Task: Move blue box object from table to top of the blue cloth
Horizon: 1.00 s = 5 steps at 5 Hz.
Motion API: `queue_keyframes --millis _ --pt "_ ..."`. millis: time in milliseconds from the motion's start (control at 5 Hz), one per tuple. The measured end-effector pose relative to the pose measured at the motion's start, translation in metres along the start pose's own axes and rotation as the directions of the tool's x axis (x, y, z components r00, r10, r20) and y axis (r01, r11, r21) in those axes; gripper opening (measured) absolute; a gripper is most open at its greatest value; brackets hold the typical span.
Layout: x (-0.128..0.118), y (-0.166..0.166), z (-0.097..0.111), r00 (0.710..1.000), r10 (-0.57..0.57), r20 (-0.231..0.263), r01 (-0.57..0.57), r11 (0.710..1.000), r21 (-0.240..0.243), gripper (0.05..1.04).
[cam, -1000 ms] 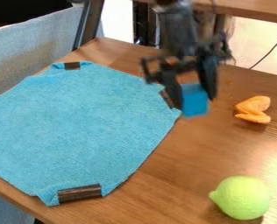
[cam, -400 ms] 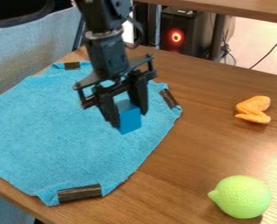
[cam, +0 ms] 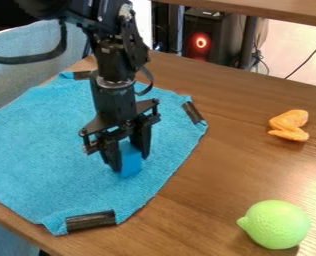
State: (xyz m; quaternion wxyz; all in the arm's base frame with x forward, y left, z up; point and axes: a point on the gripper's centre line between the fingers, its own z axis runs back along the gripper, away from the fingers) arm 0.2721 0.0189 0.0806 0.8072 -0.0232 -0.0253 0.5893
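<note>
Has the blue box (cam: pixel 130 163) pinched in the gripper (cam: pixel 130 162), open to box width, over the blue cloth (cam: pixel 54 150); probably light, stiff (hardly fragile); grasp opposite sides.

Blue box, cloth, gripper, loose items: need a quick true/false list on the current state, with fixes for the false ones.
1. The blue box is between the fingers of the gripper. True.
2. The orange object lies on the blue cloth. False: it lies on the wooden table, off the cloth.
3. The blue box is within the cloth's outline as seen from the camera. True.
4. The green object is farther from the camera than the orange one. False: it is nearer.
5. The green object is clear of the cloth. True.
</note>
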Motion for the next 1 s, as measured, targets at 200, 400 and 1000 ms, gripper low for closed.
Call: queue_keyframes --millis 200,400,1000 --pt "0.016 -0.002 -0.002 0.997 0.074 0.029 -0.074 0.997 0.007 0.649" --pt "0.026 0.011 -0.008 0.987 0.163 0.014 -0.163 0.984 0.072 0.956" --pt "0.003 0.0 0.079 0.982 0.046 -0.181 -0.054 0.998 -0.037 0.999"
